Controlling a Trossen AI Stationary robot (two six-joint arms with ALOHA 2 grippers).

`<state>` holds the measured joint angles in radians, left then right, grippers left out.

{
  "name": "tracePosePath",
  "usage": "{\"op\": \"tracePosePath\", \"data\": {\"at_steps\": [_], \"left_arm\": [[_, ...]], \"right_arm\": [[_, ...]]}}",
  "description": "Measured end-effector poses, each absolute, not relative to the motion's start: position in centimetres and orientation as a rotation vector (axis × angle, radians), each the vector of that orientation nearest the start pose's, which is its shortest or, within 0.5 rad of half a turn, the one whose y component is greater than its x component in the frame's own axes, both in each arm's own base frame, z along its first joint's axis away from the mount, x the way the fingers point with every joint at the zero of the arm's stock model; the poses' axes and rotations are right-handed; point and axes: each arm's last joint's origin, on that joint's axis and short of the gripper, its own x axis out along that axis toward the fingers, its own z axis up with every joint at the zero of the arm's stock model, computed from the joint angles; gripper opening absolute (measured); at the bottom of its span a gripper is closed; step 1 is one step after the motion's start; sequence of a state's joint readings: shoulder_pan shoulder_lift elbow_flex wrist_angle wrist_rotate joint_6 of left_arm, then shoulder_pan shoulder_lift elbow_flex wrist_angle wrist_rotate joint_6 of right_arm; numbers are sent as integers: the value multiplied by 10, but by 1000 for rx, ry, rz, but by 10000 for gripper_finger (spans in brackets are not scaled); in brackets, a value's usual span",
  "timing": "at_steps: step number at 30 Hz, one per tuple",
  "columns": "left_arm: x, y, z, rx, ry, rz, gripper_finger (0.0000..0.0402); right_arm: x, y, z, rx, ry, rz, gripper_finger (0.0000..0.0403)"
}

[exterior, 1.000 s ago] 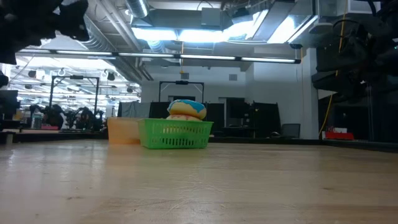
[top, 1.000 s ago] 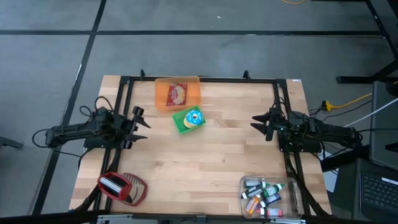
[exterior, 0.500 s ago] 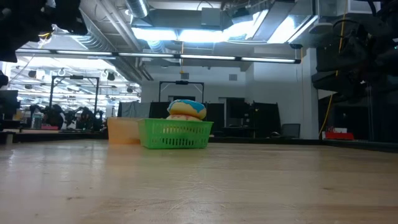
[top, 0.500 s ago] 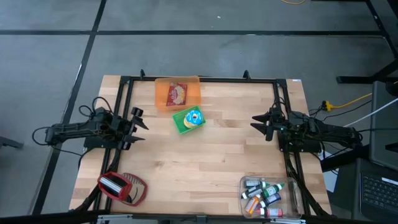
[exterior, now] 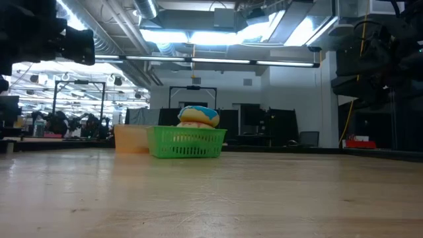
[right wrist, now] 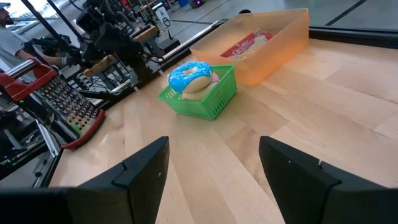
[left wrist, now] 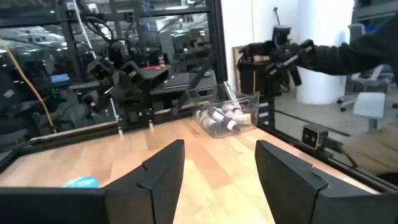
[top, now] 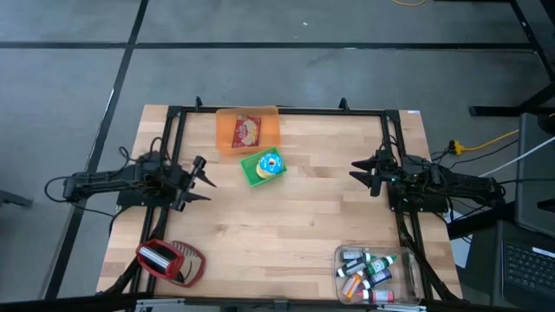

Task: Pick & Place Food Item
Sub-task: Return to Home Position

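Claw state first: the left claw (top: pixel 205 173) hangs over the desk's (top: pixel 286 225) left side with its fingers partly open and nothing between them, and the right claw (top: pixel 355 172) sits opposite on the right side, also partly open and just as empty. At the near right corner the clear bin (top: pixel 337 273) holds the food coloring bottles (top: pixel 368 273) in a loose heap, so the task's things are already put away; a red basket (top: pixel 171 262) sits at the near left corner. Farther back, between the arms, is a green basket (top: pixel 264 166) with a blue-iced doughnut, and just behind it, at the far edge, an orange tub (top: pixel 247 130) with a packet inside. With only the return to rest left, I judge the main risk to be the left arm swinging low and clipping the red basket near its base, or the right arm nudging the clear bin, which stands close to the desk edge. Only the high view places all four containers. The low view catches just the green basket (exterior: pixel 186 141) and orange tub (exterior: pixel 130 139). From the left wrist the bottles (left wrist: pixel 221 118) show through the bin wall, and from the right wrist the doughnut (right wrist: pixel 193 78).
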<state>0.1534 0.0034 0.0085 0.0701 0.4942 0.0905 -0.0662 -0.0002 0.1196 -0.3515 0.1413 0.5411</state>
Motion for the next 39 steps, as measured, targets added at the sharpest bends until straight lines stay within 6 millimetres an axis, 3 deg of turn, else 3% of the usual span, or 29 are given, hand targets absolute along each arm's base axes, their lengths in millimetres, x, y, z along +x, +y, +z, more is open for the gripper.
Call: {"op": "tracePosePath", "data": {"at_steps": [8,39], "left_arm": [[98,1,169,97,-35,-338,193],[94,0,175,122,-110,-345,193]], "right_arm": [[86,-10,170,527,167,-264,251],[84,-19,171,538,135,-372,252]]}}
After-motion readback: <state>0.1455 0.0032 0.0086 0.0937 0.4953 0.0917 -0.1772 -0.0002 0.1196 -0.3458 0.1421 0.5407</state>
